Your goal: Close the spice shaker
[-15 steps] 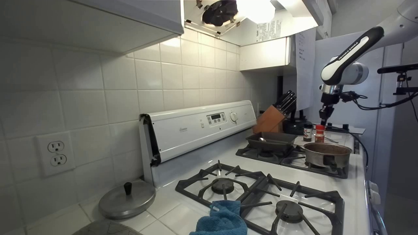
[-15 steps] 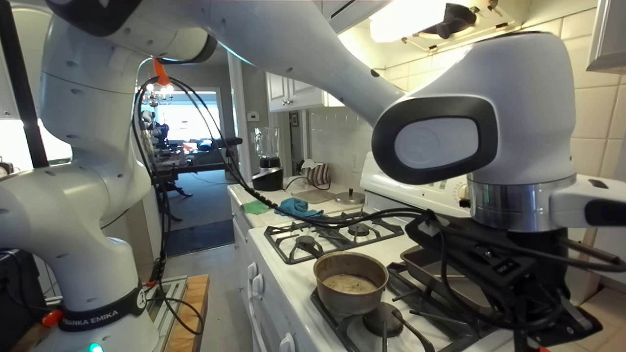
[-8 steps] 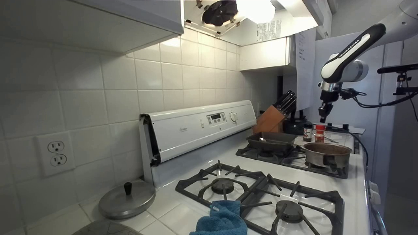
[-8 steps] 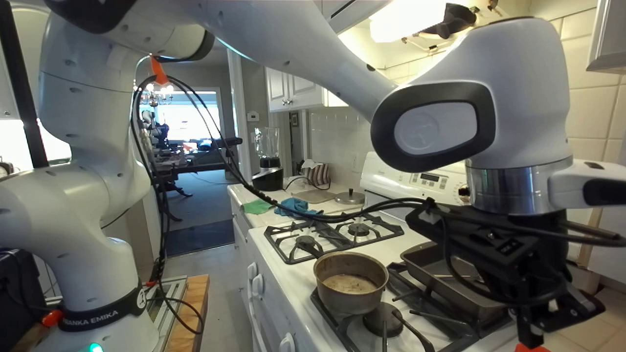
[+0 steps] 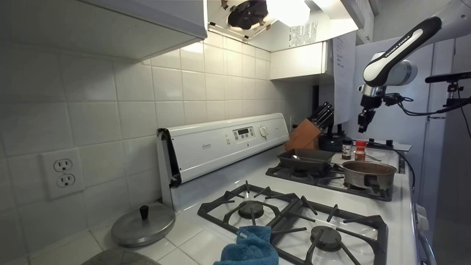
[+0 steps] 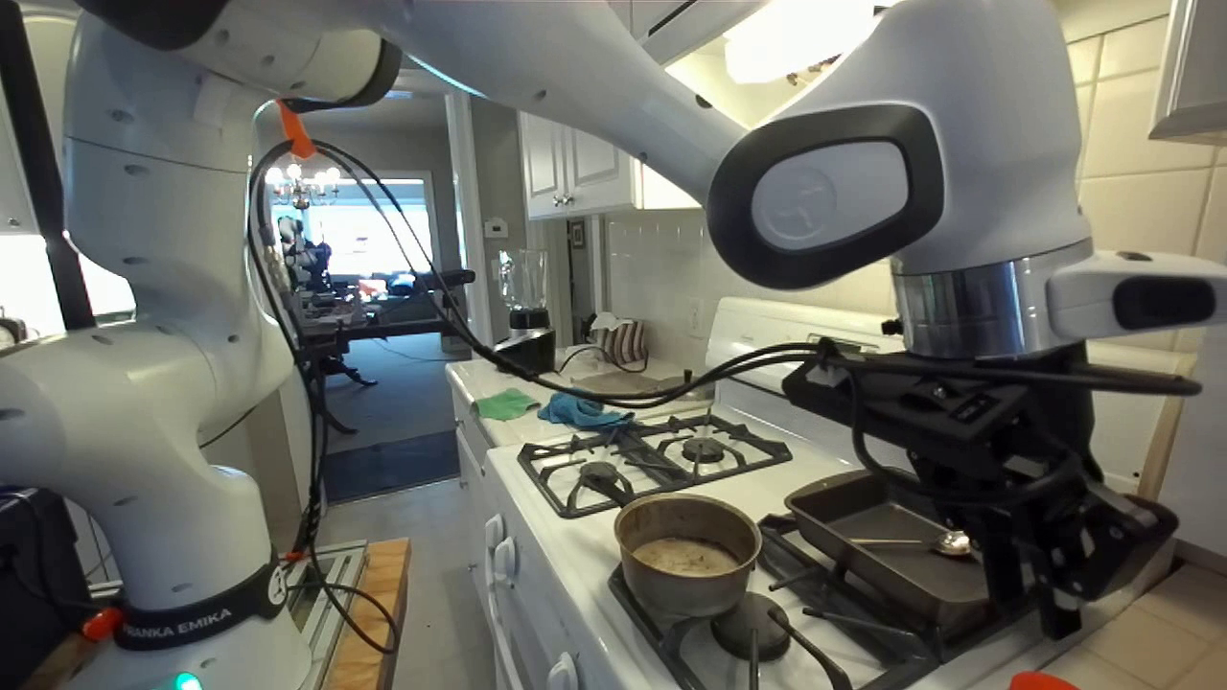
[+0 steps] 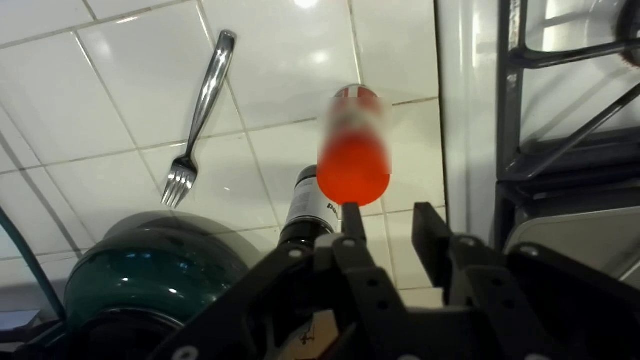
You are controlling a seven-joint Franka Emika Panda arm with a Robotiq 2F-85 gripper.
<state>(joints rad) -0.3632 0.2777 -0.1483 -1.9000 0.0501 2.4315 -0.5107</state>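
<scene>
With pincer (image 7: pixel 389 220) parted, empty, hovered above slim, upright, red-topped spice shaker (image 5: pixel 360 150); perhaps risked toppling it by pressing off-centre.

Wht arm (image 6: pixel 575 86), blk trim (image 6: pixel 925 192), blk cables (image 6: pixel 519 369), blk claw (image 7: pixel 386 217) w/ screws (image 7: pixel 295 253)

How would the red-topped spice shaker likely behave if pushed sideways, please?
The spice shaker would probably tip easily, being slim and upright. It might slide too, since the tiles look glossy. Once down, its rounded body could roll.

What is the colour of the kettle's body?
Dark green; the kettle's body shows it best in the wrist view.
</scene>
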